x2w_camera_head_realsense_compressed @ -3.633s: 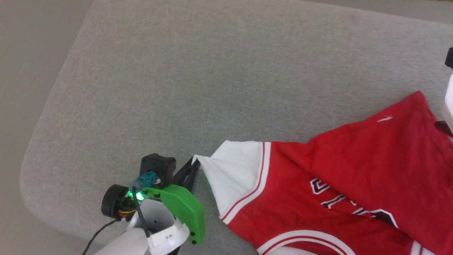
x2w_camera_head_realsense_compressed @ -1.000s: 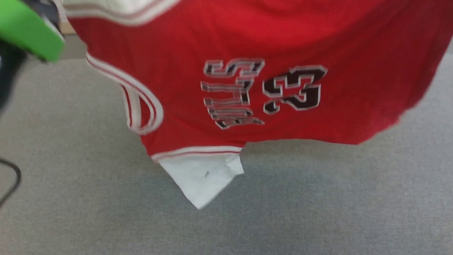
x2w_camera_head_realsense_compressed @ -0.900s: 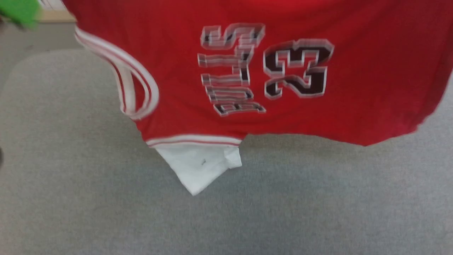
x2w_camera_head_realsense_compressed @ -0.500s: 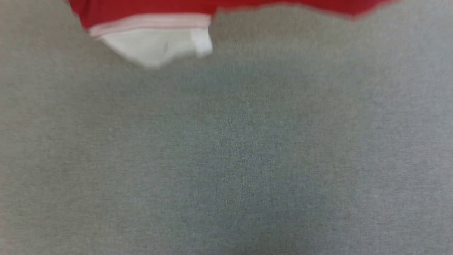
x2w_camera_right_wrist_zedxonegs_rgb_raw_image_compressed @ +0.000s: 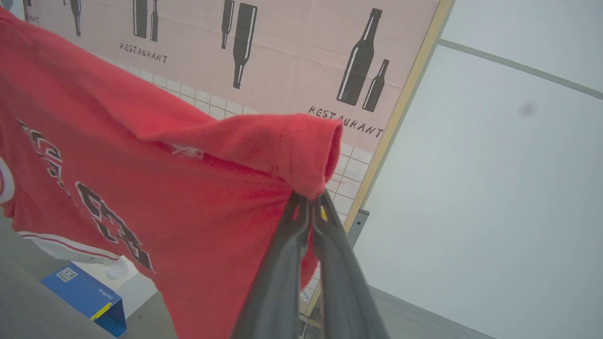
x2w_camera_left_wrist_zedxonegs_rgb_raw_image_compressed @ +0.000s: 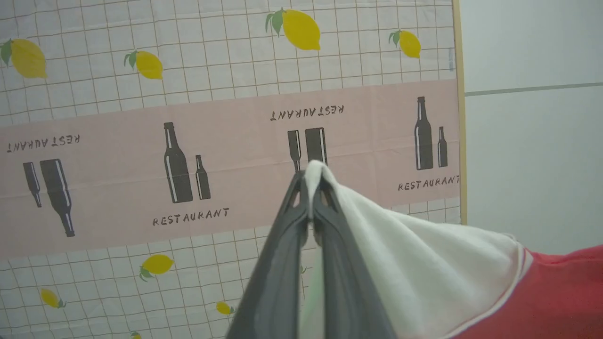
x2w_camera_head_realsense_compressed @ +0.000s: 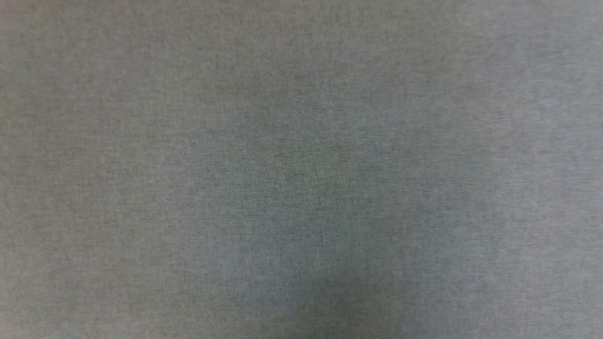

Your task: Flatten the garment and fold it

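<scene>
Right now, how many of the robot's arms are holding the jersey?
2. The left fingers pinch the white sleeve of the jersey; the right fingers pinch a red fold of it.

The left claw (x2w_camera_left_wrist_zedxonegs_rgb_raw_image_compressed: pixel 309 200) has its two dark fingers pressed together on the shirt (x2w_camera_left_wrist_zedxonegs_rgb_raw_image_compressed: pixel 424 263); the right claw (x2w_camera_right_wrist_zedxonegs_rgb_raw_image_compressed: pixel 310 207) pinches it likewise.

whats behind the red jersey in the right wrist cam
A hanging cloth printed with bottles and RESTAURANT, on a pale wooden frame. Below the jersey a blue box pokes out. The jersey covers the cloth's lower left.
</scene>
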Controlling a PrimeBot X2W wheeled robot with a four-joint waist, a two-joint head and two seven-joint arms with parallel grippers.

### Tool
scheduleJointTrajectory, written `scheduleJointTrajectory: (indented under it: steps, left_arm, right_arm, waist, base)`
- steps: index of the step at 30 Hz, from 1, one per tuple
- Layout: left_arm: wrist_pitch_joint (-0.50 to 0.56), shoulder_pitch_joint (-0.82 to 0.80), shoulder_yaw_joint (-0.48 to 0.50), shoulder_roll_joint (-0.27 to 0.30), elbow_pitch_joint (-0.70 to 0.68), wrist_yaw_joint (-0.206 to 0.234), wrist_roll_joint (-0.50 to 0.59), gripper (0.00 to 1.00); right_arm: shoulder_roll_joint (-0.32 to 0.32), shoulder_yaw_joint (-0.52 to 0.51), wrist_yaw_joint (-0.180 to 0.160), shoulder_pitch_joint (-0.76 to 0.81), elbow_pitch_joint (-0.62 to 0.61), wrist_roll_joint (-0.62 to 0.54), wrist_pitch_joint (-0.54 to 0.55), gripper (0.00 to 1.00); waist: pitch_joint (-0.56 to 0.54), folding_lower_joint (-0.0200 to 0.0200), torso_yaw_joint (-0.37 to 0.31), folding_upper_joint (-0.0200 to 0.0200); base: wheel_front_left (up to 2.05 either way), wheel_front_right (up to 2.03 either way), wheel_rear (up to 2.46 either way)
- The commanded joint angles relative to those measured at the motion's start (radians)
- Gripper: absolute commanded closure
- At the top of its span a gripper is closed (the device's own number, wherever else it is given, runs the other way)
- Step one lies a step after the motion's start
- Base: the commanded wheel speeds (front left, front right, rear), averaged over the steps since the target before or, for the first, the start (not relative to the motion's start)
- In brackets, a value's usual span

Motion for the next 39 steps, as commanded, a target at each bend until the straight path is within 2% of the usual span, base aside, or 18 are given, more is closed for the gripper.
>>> scheduleJointTrajectory:
  steps: [1,6,11,17,23,25,29,34,39]
  left_arm:
    - [-0.009,-0.006,-0.011,-0.011,0.013,-0.009,0.010,1.00]
    - [-0.033,0.063,-0.045,-0.034,0.054,-0.021,-0.008,1.00]
    - [-0.056,0.221,-0.073,-0.054,0.067,-0.022,-0.032,1.00]
    - [-0.069,0.506,-0.100,-0.060,0.011,0.024,-0.065,1.00]
    - [-0.024,0.839,-0.136,-0.033,-0.146,0.095,-0.108,1.00]
    - [0.012,0.955,-0.153,-0.009,-0.222,0.123,-0.126,1.00]
    - [0.083,1.179,-0.176,0.077,-0.398,0.197,-0.154,1.00]
    - [0.169,1.448,-0.182,0.201,-0.637,0.307,-0.217,1.00]
    - [0.212,1.654,-0.177,0.296,-0.825,0.411,-0.276,1.00]
  right_arm:
    - [0.006,0.017,-0.002,-0.011,0.014,0.012,-0.013,1.00]
    - [-0.001,0.095,-0.002,0.027,0.055,0.038,-0.035,1.00]
    - [-0.004,0.151,-0.002,0.131,0.091,0.077,-0.059,1.00]
    - [-0.021,0.232,-0.002,0.333,0.080,0.117,-0.075,1.00]
    - [-0.057,0.295,-0.002,0.567,0.024,0.174,-0.068,1.00]
    - [-0.072,0.312,-0.002,0.647,-0.004,0.197,-0.054,1.00]
    - [-0.115,0.336,-0.002,0.787,-0.066,0.223,-0.031,1.00]
    - [-0.168,0.350,-0.002,0.945,-0.140,0.247,0.013,1.00]
    - [-0.209,0.354,-0.002,1.054,-0.201,0.247,0.068,1.00]
  waist:
    - [0.024,-0.0002,0.020,0.0000]
    - [0.021,-0.0002,0.047,0.0000]
    - [-0.013,-0.0002,0.070,0.0000]
    - [-0.104,-0.0002,0.093,0.0000]
    - [-0.221,-0.0002,0.113,0.0000]
    - [-0.260,-0.0002,0.118,0.0000]
    - [-0.329,-0.0002,0.125,0.0000]
    - [-0.395,-0.0002,0.131,0.0000]
    - [-0.446,-0.0002,0.134,0.0000]
  base:
    - [0.00,0.00,0.00]
    - [0.00,0.00,0.00]
    - [0.00,0.00,0.00]
    - [0.00,0.00,0.00]
    - [0.00,0.00,0.00]
    - [0.00,0.00,0.00]
    - [0.00,0.00,0.00]
    - [0.00,0.00,0.00]
    - [0.00,0.00,0.00]
